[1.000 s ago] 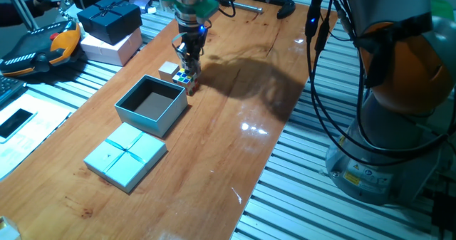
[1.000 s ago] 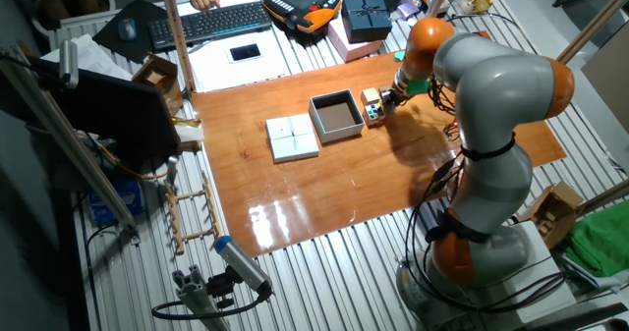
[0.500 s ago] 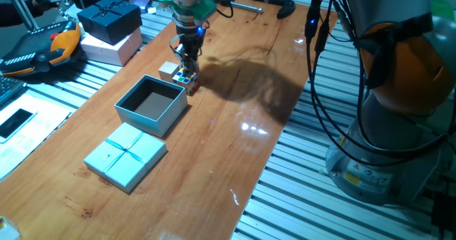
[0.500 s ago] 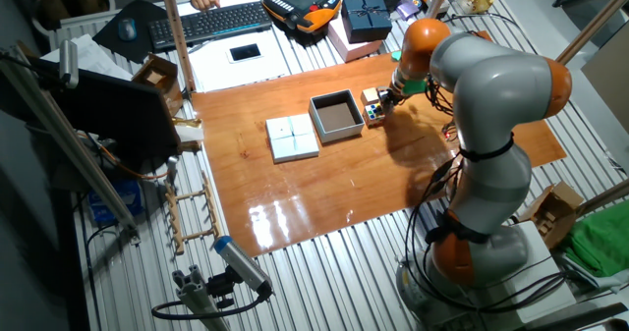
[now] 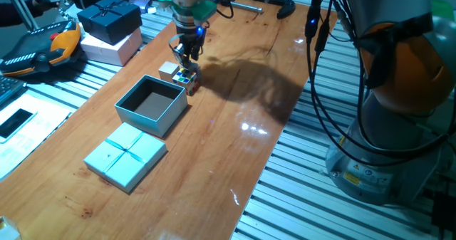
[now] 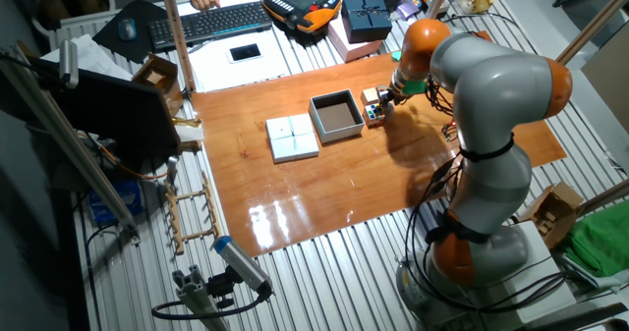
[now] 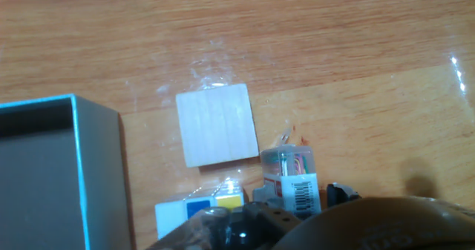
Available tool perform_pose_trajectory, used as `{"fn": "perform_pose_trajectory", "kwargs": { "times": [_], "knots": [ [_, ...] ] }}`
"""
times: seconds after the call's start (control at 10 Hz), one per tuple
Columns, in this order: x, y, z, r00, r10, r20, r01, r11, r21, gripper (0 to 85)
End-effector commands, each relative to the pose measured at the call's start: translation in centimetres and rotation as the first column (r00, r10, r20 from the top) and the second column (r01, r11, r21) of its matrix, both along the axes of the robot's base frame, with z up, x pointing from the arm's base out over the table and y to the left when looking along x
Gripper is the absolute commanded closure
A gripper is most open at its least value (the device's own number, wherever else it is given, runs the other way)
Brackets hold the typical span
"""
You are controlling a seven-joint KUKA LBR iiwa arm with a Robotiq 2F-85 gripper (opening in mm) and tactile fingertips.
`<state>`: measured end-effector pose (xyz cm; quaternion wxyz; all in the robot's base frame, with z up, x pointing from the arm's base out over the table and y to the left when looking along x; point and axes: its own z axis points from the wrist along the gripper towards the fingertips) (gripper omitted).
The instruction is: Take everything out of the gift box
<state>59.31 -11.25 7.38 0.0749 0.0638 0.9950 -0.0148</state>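
Note:
The pale blue gift box [image 5: 152, 105] stands open on the wooden table, and only its brownish floor shows inside. Its ribboned lid [image 5: 126, 154] lies flat in front of it. Just behind the box, a pale tan block [image 5: 169, 70] and a multicoloured puzzle cube [image 5: 187, 77] rest on the table. My gripper [image 5: 187, 57] hangs open a little above the cube and holds nothing. In the hand view, the tan block [image 7: 217, 124], the cube [image 7: 199, 205] and a small clear labelled container [image 7: 291, 177] lie beside the box wall [image 7: 63, 176].
A dark navy box [image 5: 110, 18] sits on a pinkish-white box [image 5: 112, 48] at the far left. An orange and black pendant [image 5: 46, 46] lies off the table's left side. The robot base [image 5: 388, 119] stands to the right. A keyboard [image 6: 211, 22] lies beyond the table.
My gripper has shifted slightly sideways at the puzzle cube, which stays on the table. The box, lid and tan block have not moved.

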Motion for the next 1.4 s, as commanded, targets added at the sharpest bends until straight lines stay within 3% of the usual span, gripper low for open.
{"fn": "perform_pose_trajectory", "kwargs": {
  "times": [0.0, 0.3, 0.7, 0.8, 1.3],
  "knots": [
    [0.01, 0.0, 0.1, 1.000, 0.001, -0.002, -0.001, 1.000, 0.001, 44.0],
    [-0.02, -0.1, 3.1, 1.000, -0.001, -0.029, 0.001, 1.000, 0.017, 49.3],
    [-0.82, 0.2, 7.2, 0.999, 0.018, -0.043, -0.016, 0.999, 0.042, 80.3],
    [-0.89, 0.5, 8.1, 0.999, 0.005, -0.040, -0.003, 0.999, 0.053, 84.0],
    [-0.77, 3.4, 13.0, 0.999, -0.029, -0.037, 0.031, 0.999, 0.040, 84.0]
  ]
}}
